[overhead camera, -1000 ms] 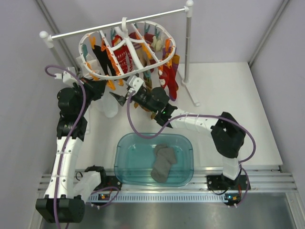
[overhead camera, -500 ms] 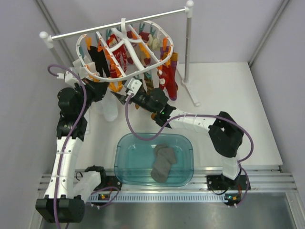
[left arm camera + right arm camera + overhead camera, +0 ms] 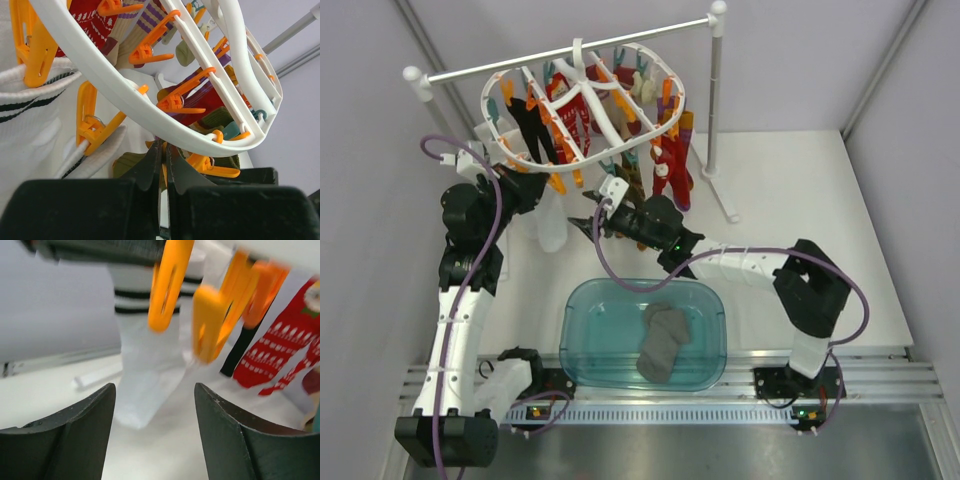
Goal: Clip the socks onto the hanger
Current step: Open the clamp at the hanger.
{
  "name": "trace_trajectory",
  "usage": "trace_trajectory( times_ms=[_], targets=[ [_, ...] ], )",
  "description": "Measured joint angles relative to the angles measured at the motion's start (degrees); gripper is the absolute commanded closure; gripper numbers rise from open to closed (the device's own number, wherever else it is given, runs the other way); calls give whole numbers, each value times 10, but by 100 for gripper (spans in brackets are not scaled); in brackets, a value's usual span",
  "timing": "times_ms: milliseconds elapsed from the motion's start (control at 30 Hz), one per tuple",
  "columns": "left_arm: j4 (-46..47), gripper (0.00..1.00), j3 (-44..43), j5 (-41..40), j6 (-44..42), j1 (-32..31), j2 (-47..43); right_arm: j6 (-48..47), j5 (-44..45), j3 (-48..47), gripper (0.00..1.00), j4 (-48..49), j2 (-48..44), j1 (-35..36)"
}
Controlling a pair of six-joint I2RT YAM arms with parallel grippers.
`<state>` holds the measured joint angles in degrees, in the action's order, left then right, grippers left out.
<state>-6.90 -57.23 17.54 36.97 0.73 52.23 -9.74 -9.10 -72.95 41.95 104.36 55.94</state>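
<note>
- We see a white desk (image 3: 800, 200) closed in by plain pale grey walls (image 3: 800, 60) at the back and on both sides, with a ribbed metal strip (image 3: 720, 412) along its near edge where the arms are bolted.
- A white rail stand (image 3: 470, 63) stands at the back of the desk. The hanger (image 3: 125, 97) hangs from its bar, its orange and teal clips holding red, black, white and striped socks.
- A see-through teal tub (image 3: 595, 340) sits on the desk near the arm bases. A grey sock (image 3: 663, 340) lies crumpled inside it, towards the right; we cannot tell if a second one lies beneath.
- The left gripper (image 3: 162, 160) reaches up under the left of the hanger's ring, its jaws pressed together.
- The right gripper (image 3: 155, 430) hovers over the desk below the ring's near edge, jaws wide apart. It faces a white sock with black stripes (image 3: 150, 365).
</note>
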Motion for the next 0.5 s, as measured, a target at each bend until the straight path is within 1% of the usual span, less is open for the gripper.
trace_trajectory(
  times_ms=[133,233,367,500],
  targets=[
    [0,100,0,0,0,0,0,22,-21,68,37,-37,-43,-1],
    [0,100,0,0,0,0,0,33,-36,99,37,-45,-61,2],
    [0,100,0,0,4,0,0,40,-40,97,40,-43,-61,12],
    [0,100,0,0,5,0,0,35,-28,49,43,-52,-56,26]
  ],
)
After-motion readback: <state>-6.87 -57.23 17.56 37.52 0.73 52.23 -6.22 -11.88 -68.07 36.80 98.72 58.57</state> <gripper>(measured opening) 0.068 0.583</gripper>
